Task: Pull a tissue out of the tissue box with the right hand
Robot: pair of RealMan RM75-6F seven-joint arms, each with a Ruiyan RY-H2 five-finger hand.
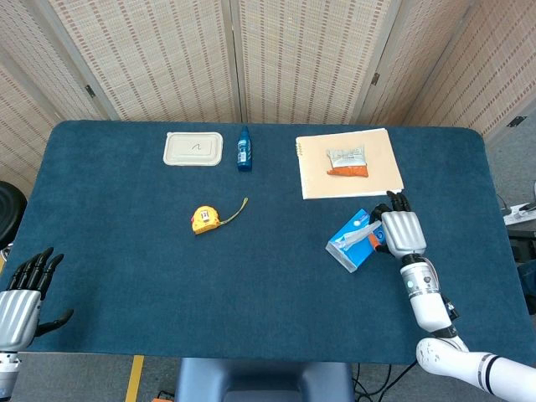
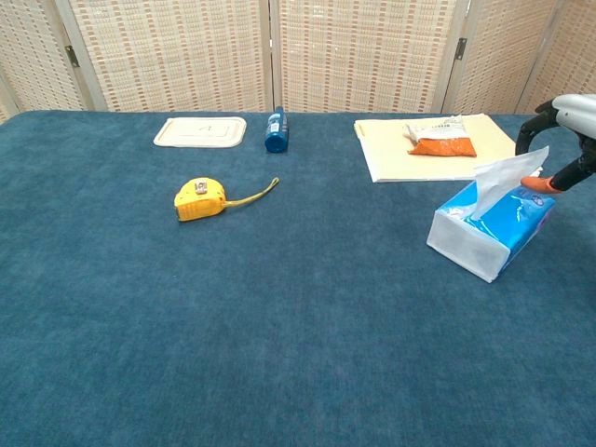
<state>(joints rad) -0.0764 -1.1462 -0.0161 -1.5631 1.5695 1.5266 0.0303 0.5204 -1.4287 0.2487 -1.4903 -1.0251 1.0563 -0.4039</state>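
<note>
A blue and white tissue box (image 1: 356, 239) (image 2: 492, 229) lies on the blue table, right of centre, with a white tissue (image 2: 506, 182) standing up from its slot. My right hand (image 1: 401, 230) (image 2: 566, 140) hovers just right of the box. Its fingers are apart: one dark finger (image 2: 527, 132) curls above the tissue, and an orange-tipped fingertip (image 2: 535, 183) touches the tissue's right edge. Nothing looks pinched. My left hand (image 1: 23, 293) hovers at the table's near left corner, fingers spread and holding nothing.
A yellow tape measure (image 1: 205, 219) (image 2: 198, 200) lies left of centre. At the back are a white lidded container (image 1: 193, 148), a blue bottle (image 1: 244, 149) and a cream pad (image 1: 311, 178) bearing a snack packet (image 1: 347, 162). Folding screens stand behind the table.
</note>
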